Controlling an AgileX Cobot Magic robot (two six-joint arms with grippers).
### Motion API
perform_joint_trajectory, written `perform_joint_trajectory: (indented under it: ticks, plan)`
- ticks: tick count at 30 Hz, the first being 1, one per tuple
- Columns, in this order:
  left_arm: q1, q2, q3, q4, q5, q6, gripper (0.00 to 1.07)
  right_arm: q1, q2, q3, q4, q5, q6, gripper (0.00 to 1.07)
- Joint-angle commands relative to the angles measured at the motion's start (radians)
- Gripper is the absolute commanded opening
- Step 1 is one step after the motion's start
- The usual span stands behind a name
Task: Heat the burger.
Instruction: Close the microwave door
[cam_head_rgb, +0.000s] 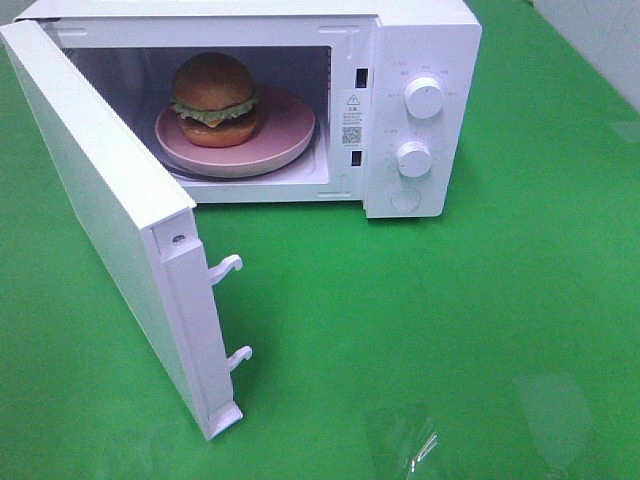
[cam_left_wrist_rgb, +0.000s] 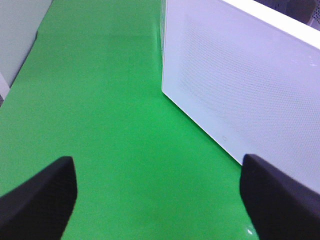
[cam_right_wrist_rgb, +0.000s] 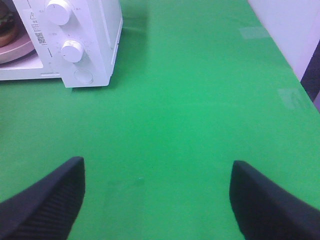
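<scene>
Fingers (cam_left_wrist_rgb: 40, 200) on the left gripper (cam_left_wrist_rgb: 157, 165) are spread wide, with nothing between them. Both fingers (cam_right_wrist_rgb: 45, 200) on the right gripper (cam_right_wrist_rgb: 157, 167) are spread wide too, over the green table (cam_right_wrist_rgb: 190, 100). One burger (cam_head_rgb: 213, 95) sits on one pink plate (cam_head_rgb: 285, 135) inside one white microwave (cam_head_rgb: 420, 40). Its door (cam_head_rgb: 90, 200) stands open. On the front are two round knobs, an upper knob (cam_head_rgb: 425, 97) and a lower knob (cam_head_rgb: 413, 158).

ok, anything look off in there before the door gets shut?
Nothing spilled or damaged. The burger sits upright on the pink plate inside the microwave, toward the plate's left rather than centred. The door hangs wide open. Only oddity: a shiny clear patch, maybe tape or film, on the green mat out front.
</scene>
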Motion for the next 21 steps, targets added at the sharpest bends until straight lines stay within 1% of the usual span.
perform_joint_trajectory:
  ticks: [1, 3, 4, 5, 6, 7, 8, 9, 10, 11, 12, 13, 14, 15, 16, 17, 18, 19, 20, 21]
  plan:
    - [-0.005, 0.041, -0.006, -0.007, -0.067, -0.004, 0.62, -0.005, -0.029, 0.003, 0.005, -0.005, 0.012, 0.76]
    - [-0.005, 0.100, -0.006, -0.020, -0.142, -0.005, 0.38, -0.005, -0.029, 0.003, 0.005, -0.005, 0.012, 0.76]
    - [-0.005, 0.100, -0.006, -0.020, -0.142, -0.005, 0.38, -0.005, -0.029, 0.003, 0.005, -0.005, 0.012, 0.76]
    - [-0.005, 0.135, -0.006, -0.022, -0.190, -0.007, 0.26, -0.005, -0.029, 0.003, 0.005, -0.005, 0.012, 0.76]
    - [-0.005, 0.135, -0.006, -0.022, -0.190, -0.007, 0.26, -0.005, -0.029, 0.003, 0.005, -0.005, 0.012, 0.76]
    - [-0.005, 0.169, -0.006, -0.022, -0.237, -0.007, 0.12, -0.005, -0.029, 0.003, 0.005, -0.005, 0.012, 0.76]
    - [-0.005, 0.169, -0.006, -0.022, -0.237, -0.007, 0.12, -0.005, -0.029, 0.003, 0.005, -0.005, 0.012, 0.76]
    - [-0.005, 0.201, -0.003, -0.022, -0.274, -0.005, 0.00, -0.005, -0.029, 0.003, 0.005, -0.005, 0.012, 0.76]
    - [-0.005, 0.201, -0.003, -0.022, -0.274, -0.005, 0.00, -0.005, -0.029, 0.003, 0.005, -0.005, 0.012, 0.76]
    - [-0.005, 0.230, 0.008, -0.022, -0.330, 0.006, 0.00, -0.005, -0.029, 0.003, 0.005, -0.005, 0.012, 0.76]
    - [-0.005, 0.230, 0.008, -0.022, -0.330, 0.006, 0.00, -0.005, -0.029, 0.003, 0.005, -0.005, 0.012, 0.76]
    - [-0.005, 0.241, 0.021, -0.022, -0.378, 0.020, 0.00, -0.005, -0.029, 0.003, 0.005, -0.005, 0.012, 0.76]
    - [-0.005, 0.258, 0.051, -0.022, -0.472, 0.043, 0.00, -0.005, -0.029, 0.003, 0.005, -0.005, 0.012, 0.76]
    - [-0.005, 0.258, 0.051, -0.022, -0.472, 0.043, 0.00, -0.005, -0.029, 0.003, 0.005, -0.005, 0.012, 0.76]
    - [-0.005, 0.273, 0.089, -0.022, -0.593, 0.063, 0.00, -0.005, -0.029, 0.003, 0.005, -0.005, 0.012, 0.76]
    - [-0.005, 0.273, 0.089, -0.022, -0.593, 0.063, 0.00, -0.005, -0.029, 0.003, 0.005, -0.005, 0.012, 0.76]
    - [-0.005, 0.289, 0.138, -0.022, -0.712, 0.072, 0.00, -0.005, -0.029, 0.003, 0.005, -0.005, 0.012, 0.76]
    - [-0.005, 0.289, 0.138, -0.022, -0.712, 0.072, 0.00, -0.005, -0.029, 0.003, 0.005, -0.005, 0.012, 0.76]
    - [-0.005, 0.308, 0.187, -0.022, -0.837, 0.071, 0.00, -0.005, -0.029, 0.003, 0.005, -0.005, 0.012, 0.76]
    - [-0.005, 0.308, 0.187, -0.022, -0.837, 0.071, 0.00, -0.005, -0.029, 0.003, 0.005, -0.005, 0.012, 0.76]
